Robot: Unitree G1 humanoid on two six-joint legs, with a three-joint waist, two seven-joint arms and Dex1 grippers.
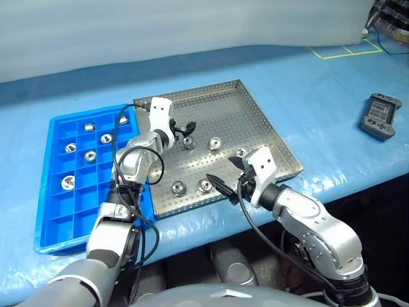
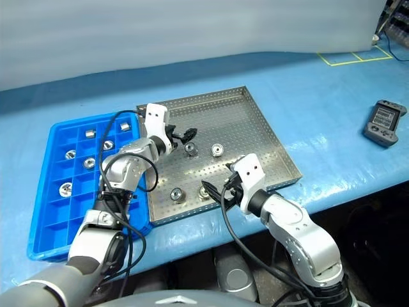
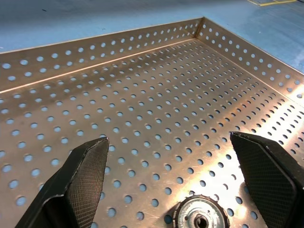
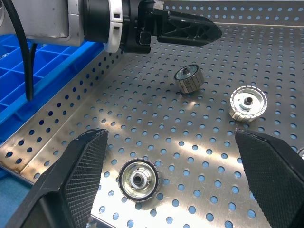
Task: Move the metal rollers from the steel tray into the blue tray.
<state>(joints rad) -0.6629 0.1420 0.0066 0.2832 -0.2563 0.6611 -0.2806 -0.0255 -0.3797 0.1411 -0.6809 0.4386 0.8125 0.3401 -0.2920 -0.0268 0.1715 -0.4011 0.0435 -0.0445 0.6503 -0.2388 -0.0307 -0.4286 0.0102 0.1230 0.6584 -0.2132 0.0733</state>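
Our left claw (image 1: 186, 127), fingers apart, hovers over a roller (image 1: 188, 142) in the steel tray (image 1: 255, 115). Our right claw (image 1: 229, 178) gapes empty at the tray's near edge; the blue tray (image 1: 51, 211) holds several rollers.

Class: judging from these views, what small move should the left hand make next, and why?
Probably ease forward and down, then close. The left hand is open and empty, with a metal roller lying between its fingers on the steel tray.
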